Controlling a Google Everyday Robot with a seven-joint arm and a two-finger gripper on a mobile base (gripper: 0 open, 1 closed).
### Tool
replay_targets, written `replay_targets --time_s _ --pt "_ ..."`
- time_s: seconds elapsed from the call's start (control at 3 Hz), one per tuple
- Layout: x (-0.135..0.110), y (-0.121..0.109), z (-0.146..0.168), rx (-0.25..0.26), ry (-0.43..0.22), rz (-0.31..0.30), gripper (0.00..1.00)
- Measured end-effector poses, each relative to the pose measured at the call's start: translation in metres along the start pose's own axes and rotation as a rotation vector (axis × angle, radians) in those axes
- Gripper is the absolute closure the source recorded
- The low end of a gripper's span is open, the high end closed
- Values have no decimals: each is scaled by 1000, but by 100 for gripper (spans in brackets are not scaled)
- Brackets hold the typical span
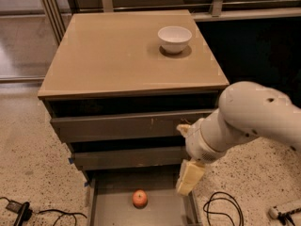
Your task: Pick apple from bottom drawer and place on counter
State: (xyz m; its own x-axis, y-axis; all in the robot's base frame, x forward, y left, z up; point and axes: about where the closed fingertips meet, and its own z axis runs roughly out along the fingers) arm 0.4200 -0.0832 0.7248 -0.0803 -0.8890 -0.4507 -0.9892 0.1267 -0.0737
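The small red apple (139, 198) lies on the flat floor of the open bottom drawer (113, 211), near its middle. The tan counter (117, 55) tops the dark drawer cabinet. My gripper (190, 177) hangs from the white arm over the drawer's right side, above and to the right of the apple and apart from it. Its cream fingers (189, 179) point down.
A white bowl (174, 38) stands on the counter at the back right. Two closed drawer fronts (122, 126) sit above the open drawer. Black cables (221, 206) lie on the speckled floor on the right, and a plug and cord (21, 211) on the left.
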Motion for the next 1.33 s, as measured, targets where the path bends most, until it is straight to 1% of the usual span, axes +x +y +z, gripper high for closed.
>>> replay_targets --time_s 0.33,0.67,1.0,1.33 --pt "1 12 47 -58 -26 -2 0" --pt "8 26 93 -85 -58 -13 0" --pt "25 28 141 -71 -61 -5 0" --pt "32 4 178 19 -79 -15 0"
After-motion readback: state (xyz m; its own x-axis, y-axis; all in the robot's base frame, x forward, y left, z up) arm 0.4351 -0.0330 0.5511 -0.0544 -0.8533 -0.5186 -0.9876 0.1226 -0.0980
